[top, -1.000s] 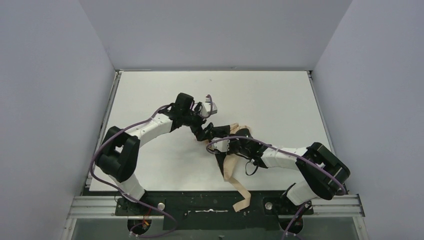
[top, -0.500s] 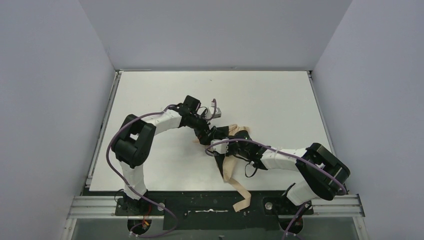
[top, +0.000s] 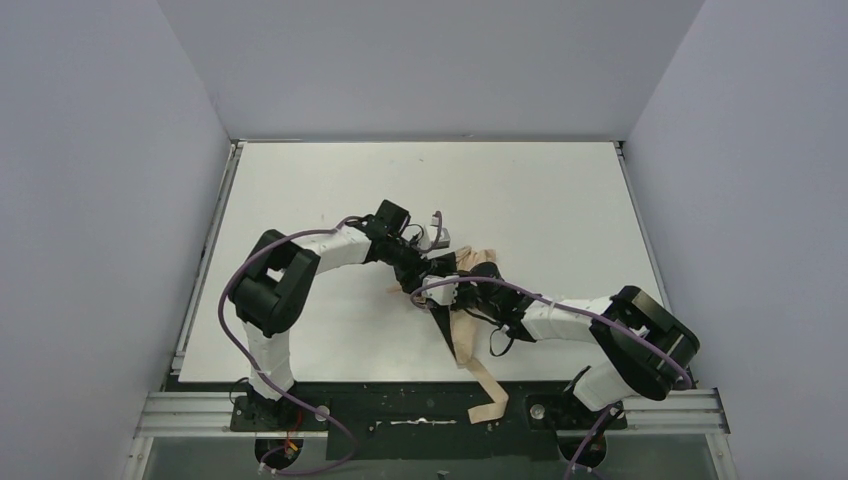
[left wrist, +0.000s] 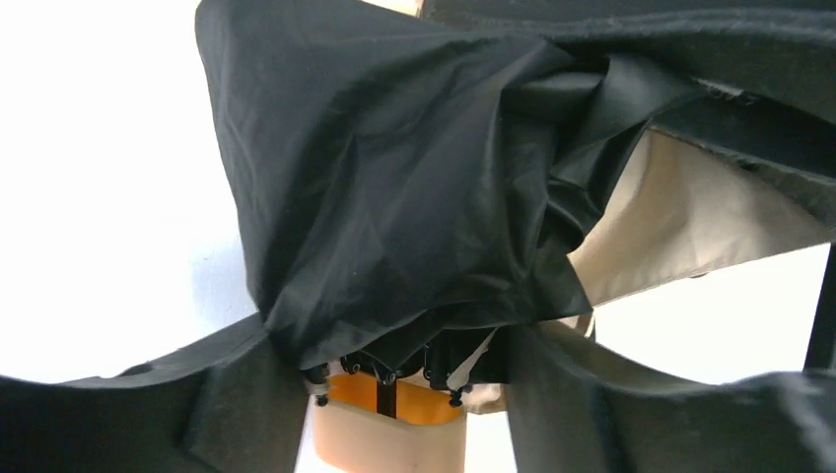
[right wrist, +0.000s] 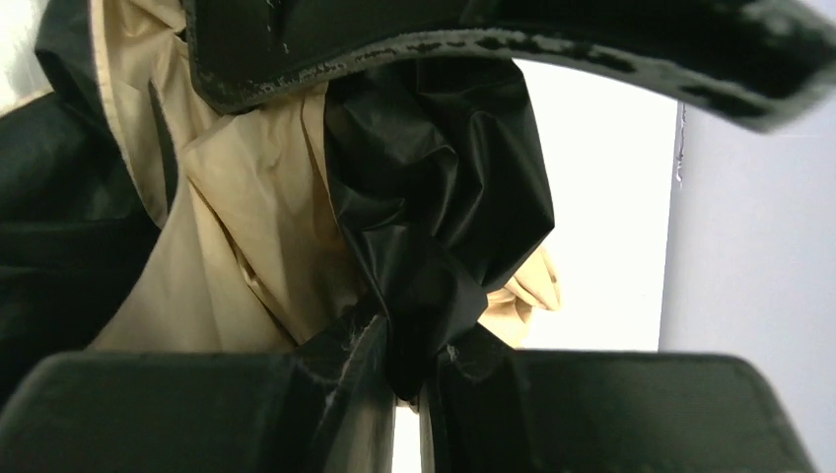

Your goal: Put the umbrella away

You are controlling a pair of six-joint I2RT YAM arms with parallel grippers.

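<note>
The white desk (top: 560,190) carries only the umbrella, and both arms bend in over its middle, the left arm (top: 300,255) from the near left and the right arm (top: 570,315) from the near right.

The umbrella (top: 462,342) lies between them, a loose heap of tan and black cloth near the centre of the desk. A tan strip (top: 487,395) of it trails off over the near edge.

The left tool (left wrist: 394,414) stands spread, its fingers (left wrist: 118,414) straddling a bunched black fold with tan cloth showing on the right. Whether the pads already bear on the cloth is hard to tell from so close. The right tool (right wrist: 414,394) is pressed nearly together, pinching a twisted rope of black cloth that runs up across the tan lining.

Under the black fold in the left wrist view, small rib tips (left wrist: 453,399) cluster above a tan piece, so the ribs seem drawn together at that end.

The step in hand looks like gathering the slack canopy into a tight bundle, and the work seems far from done, since the cloth is unwrapped and no strap is seen fastened. The next move probably calls for the left tool to close firmly on the gathered end and steady it. The right tool could then draw its pinched fold snugly round the bundle without tugging the ribs apart.
</note>
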